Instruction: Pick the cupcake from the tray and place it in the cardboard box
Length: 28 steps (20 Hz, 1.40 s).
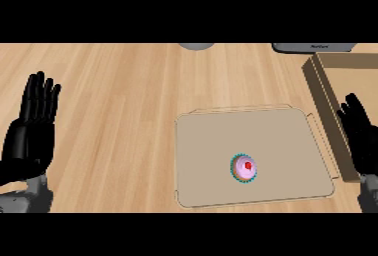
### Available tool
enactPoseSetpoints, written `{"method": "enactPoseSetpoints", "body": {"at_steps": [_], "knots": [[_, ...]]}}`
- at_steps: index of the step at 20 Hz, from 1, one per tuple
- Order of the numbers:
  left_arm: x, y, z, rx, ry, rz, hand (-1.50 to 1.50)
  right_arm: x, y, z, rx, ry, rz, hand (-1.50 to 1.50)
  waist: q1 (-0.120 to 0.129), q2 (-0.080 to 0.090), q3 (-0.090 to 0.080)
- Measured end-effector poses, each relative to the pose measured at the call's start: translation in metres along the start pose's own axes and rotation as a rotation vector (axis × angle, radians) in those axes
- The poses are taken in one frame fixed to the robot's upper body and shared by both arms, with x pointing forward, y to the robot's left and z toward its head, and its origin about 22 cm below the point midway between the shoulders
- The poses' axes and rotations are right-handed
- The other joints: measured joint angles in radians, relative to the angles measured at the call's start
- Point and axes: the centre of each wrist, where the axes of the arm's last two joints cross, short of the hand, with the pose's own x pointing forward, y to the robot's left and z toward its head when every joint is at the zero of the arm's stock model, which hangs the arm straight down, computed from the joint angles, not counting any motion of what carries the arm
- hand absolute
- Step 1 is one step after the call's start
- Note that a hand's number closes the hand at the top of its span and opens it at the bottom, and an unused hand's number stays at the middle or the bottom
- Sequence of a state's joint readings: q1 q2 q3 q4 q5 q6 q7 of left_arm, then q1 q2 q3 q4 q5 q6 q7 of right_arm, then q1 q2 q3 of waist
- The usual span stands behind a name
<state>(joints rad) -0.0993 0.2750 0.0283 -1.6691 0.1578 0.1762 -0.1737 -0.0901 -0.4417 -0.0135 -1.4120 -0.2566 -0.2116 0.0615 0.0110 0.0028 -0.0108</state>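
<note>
Right hand [359, 135] spread, fingers straight up, at the right edge over near left side of brown cardboard box [325, 85]; holds nothing. Small pink-frosted cupcake with red cherry and teal wrapper [244, 168] sits near tray centre, untouched. Likely light, soft frosting; pinch the wrapper sides. Left hand [33, 125] rests open over the wooden counter [118, 75].

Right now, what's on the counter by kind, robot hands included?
Cupcake: 1
Tray: 1
Cardboard box: 1
Robot hands, left robot hand and right robot hand, both open: 2
Cut-off grey things at the far edge: 2
Total: 7
</note>
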Motion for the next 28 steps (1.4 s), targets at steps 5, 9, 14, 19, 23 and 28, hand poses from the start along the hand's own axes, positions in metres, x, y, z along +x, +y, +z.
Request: {"method": "enactPoseSetpoints", "body": {"at_steps": [5, 9, 14, 19, 23, 28], "knots": [[-0.002, 0.008, -0.003, -0.121, 0.039, -0.117, 0.00, 0.065, -0.006, 0.007, -0.068, -0.216, 0.024, -1.50, -0.045, -0.014, 0.005], [-0.006, 0.010, -0.002, -0.251, 0.100, -0.199, 0.00, 0.101, -0.021, 0.027, -0.112, -0.299, 0.207, -1.50, -0.085, -0.021, 0.003], [-0.009, 0.000, -0.005, -0.357, 0.129, -0.219, 0.00, 0.112, -0.016, 0.081, -0.114, -0.374, 0.355, -1.50, -0.075, -0.016, 0.007], [-0.004, -0.005, -0.014, -0.411, 0.126, -0.220, 0.00, 0.121, -0.006, 0.112, -0.041, -0.421, 0.562, -1.50, -0.046, -0.009, 0.008], [-0.010, -0.009, -0.015, -0.434, 0.124, -0.219, 0.00, 0.133, 0.002, 0.130, 0.046, -0.367, 0.720, -1.50, -0.031, -0.005, 0.008], [-0.007, -0.021, -0.019, -0.462, 0.113, -0.217, 0.00, 0.146, 0.017, 0.140, 0.189, -0.216, 0.912, -1.50, -0.006, -0.001, 0.006]]}}
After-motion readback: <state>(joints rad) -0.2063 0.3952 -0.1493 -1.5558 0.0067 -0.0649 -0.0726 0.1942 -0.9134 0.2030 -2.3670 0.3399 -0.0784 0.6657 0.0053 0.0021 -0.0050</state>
